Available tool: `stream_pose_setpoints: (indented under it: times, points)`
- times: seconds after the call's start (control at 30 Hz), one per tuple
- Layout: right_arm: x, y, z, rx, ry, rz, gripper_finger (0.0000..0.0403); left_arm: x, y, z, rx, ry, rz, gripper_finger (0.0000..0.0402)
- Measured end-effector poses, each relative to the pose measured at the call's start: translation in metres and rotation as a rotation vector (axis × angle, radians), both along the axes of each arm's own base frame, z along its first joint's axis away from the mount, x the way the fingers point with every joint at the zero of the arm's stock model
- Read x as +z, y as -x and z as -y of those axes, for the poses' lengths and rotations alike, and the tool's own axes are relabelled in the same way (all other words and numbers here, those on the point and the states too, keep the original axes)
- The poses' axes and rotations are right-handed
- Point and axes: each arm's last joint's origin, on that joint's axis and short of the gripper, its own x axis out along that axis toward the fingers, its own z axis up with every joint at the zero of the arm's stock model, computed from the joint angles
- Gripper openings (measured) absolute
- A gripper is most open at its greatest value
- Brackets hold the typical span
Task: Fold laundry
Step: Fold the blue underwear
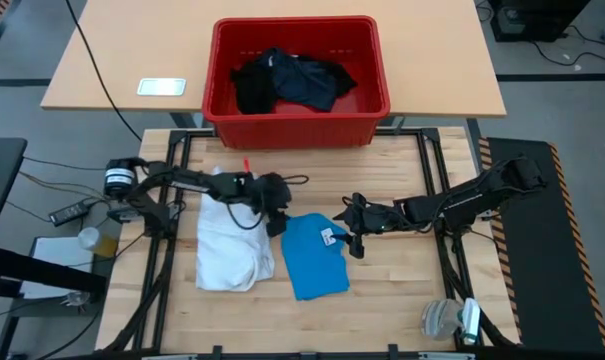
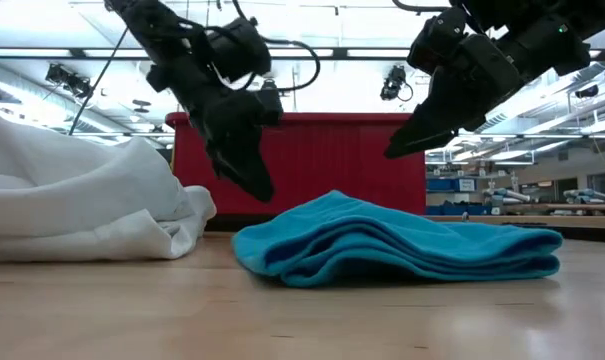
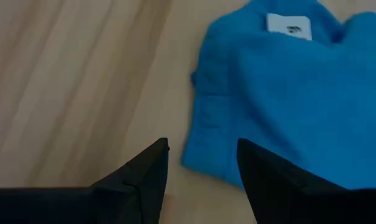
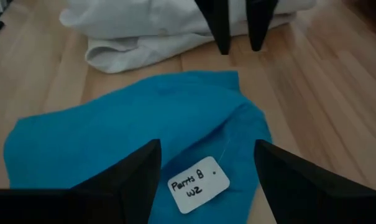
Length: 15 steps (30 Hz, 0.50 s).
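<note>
- Blue garment (image 1: 315,258): we see it lying folded flat on the wooden counter (image 1: 382,290), near the middle. A white tag (image 4: 199,184) with handwritten letters rests on its upper part, toward the right arm.
- White shirt (image 1: 232,245): we find it bunched in a loose heap on the counter just to the left of the blue garment; in the low view a narrow strip of bare wood separates the two.
- Black garments (image 1: 292,80): we see these piled inside the red crate (image 1: 372,100), which stands on a second, lighter counter (image 1: 112,60) beyond the working surface.
- Left gripper (image 1: 275,225): it hangs above the counter between the white shirt and the near corner of the blue garment. Its fingers (image 3: 141,177) stand apart, with bare wood and the blue edge showing between them; we see nothing held.
- Right gripper (image 1: 351,243): it hangs over the tagged side of the blue garment, raised clear of the cloth in the low view. Its fingers (image 4: 135,177) are spread and the tag lies between them below; we see nothing held.
- A small white flat object (image 1: 161,87) lies on the far counter, left of the crate.
</note>
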Motion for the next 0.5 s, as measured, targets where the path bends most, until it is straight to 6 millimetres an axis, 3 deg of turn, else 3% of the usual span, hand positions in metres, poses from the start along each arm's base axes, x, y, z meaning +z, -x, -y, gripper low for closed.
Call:
stream_pose_setpoints:
  times: [0.5]
  points:
    - [0.0,0.0,-0.001,0.015,0.012,-0.001,0.0262,-0.037,-0.012,0.003,-0.073,-0.044,-0.113,0.0194]
